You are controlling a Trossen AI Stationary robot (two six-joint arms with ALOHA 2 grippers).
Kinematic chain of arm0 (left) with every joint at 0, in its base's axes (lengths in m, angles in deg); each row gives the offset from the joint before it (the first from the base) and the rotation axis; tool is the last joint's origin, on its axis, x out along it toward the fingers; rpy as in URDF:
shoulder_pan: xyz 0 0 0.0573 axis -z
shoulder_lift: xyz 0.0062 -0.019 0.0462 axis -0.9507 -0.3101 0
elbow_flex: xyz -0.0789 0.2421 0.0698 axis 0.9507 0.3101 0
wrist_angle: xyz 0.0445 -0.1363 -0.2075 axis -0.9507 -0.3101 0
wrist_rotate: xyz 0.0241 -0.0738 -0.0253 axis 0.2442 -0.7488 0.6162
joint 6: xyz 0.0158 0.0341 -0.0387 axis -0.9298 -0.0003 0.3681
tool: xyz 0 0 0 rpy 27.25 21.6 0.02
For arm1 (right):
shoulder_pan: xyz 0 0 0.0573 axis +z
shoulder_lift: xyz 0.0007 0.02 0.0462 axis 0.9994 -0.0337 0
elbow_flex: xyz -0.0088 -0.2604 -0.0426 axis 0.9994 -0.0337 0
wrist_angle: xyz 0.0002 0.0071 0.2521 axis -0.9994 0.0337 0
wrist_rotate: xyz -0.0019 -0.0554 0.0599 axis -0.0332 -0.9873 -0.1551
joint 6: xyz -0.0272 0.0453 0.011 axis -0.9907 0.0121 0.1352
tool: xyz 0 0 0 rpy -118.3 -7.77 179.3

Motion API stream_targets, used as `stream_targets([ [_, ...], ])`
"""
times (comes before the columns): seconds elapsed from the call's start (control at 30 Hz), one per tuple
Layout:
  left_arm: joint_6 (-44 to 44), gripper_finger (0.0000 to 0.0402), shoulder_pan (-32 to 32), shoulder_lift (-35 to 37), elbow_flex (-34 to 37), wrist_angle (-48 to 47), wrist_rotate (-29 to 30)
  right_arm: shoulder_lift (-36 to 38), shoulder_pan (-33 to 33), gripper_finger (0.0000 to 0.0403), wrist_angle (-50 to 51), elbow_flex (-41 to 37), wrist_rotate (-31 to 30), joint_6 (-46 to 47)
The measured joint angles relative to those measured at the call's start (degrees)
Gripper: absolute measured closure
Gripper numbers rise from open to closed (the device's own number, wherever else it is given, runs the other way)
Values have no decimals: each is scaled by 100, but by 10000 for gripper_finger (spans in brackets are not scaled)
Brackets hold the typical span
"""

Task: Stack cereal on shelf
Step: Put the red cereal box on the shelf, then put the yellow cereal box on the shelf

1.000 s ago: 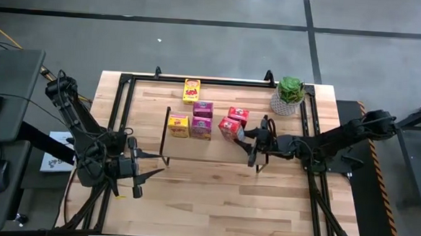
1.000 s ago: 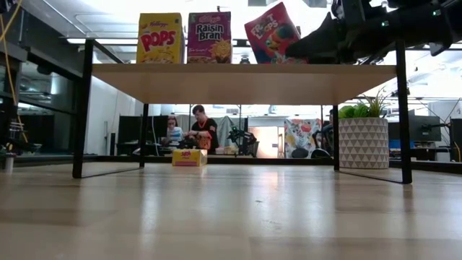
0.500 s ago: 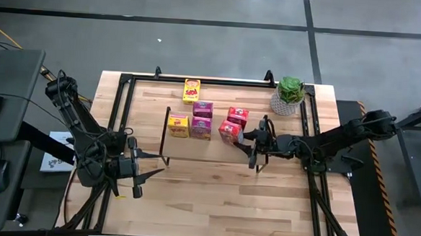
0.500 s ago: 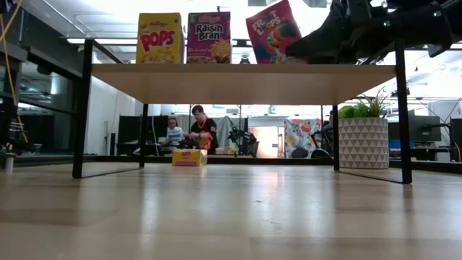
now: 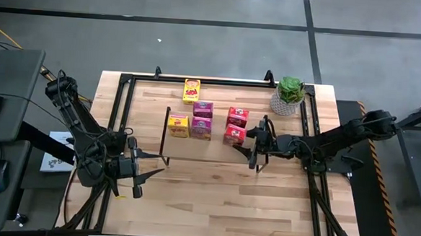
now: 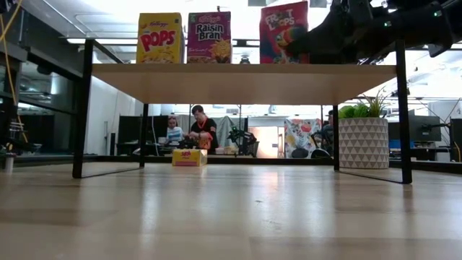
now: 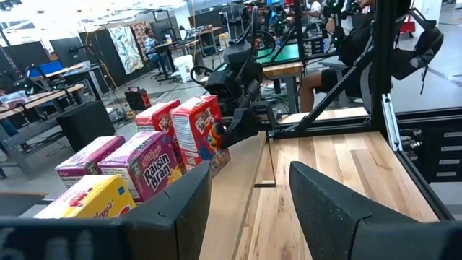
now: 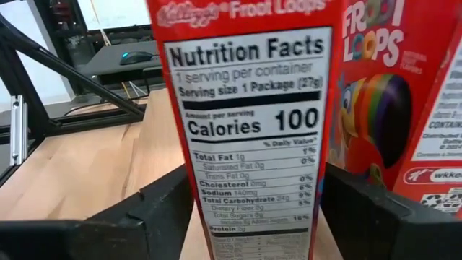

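Five cereal boxes stand on the shelf (image 5: 194, 150) now, and one yellow box (image 5: 191, 90) lies on the table, off past the shelf's back edge at about twelve o'clock from the middle of the table. On the shelf top are a yellow box (image 5: 178, 125), two pink boxes (image 5: 202, 119) and two red boxes (image 5: 235, 125). The front red box (image 6: 284, 32) stands straight up. The right gripper (image 5: 252, 140) is at three o'clock from it, and its fingers (image 8: 155, 209) sit a little apart on each side of the box, not squeezing it. The left gripper (image 5: 152, 163) waits over the table near the shelf's front left leg, at about eight o'clock from the boxes, with its fingers apart and holding nothing.

I think the step now is letting go. To do it well, the right arm should pull straight back toward three o'clock, slow and level. It should not brush the box sides or the red box behind it, or the box could tip over.
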Motion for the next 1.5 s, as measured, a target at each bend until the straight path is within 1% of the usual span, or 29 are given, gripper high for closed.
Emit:
stream_targets([
  [0.2,2,225,1,0,-1,-14,-22,294,0,127,428,-11,161,16],
  [0.33,1,225,2,0,-2,-16,-186,705,2,128,833,-17,268,60],
  [0.5,2,225,2,0,-2,-21,-195,1202,2,128,1178,-17,269,169],
  [0.73,2,225,2,0,-2,-17,-195,1792,2,128,1180,-17,300,233],
  [0.9,0,225,-17,0,-2,-9,-193,2166,2,128,1172,-17,522,303],
  [1.0,-8,225,-156,0,-2,147,-120,2304,2,128,1061,-15,589,276],
  [1.07,-177,225,-339,0,-2,402,-11,2340,2,128,917,-15,591,234],
  [1.1,-400,225,-452,-1,-38,546,65,2347,2,128,867,-15,593,165],
  [1.17,-1021,225,-705,-4,-248,822,264,2349,2,128,810,-11,595,43],
  [1.27,-2193,225,-1214,25,-807,1128,814,2345,2,128,802,-11,595,-35],
  [1.33,-2845,225,-1767,47,-1239,1159,1148,2344,2,128,812,-11,595,-45],
  [1.4,-3407,225,-2491,61,-1598,1155,1359,2344,2,128,820,-11,597,-44],
  [1.5,-3689,225,-3663,187,-1950,1109,1601,2344,2,128,861,-8,598,15],
])
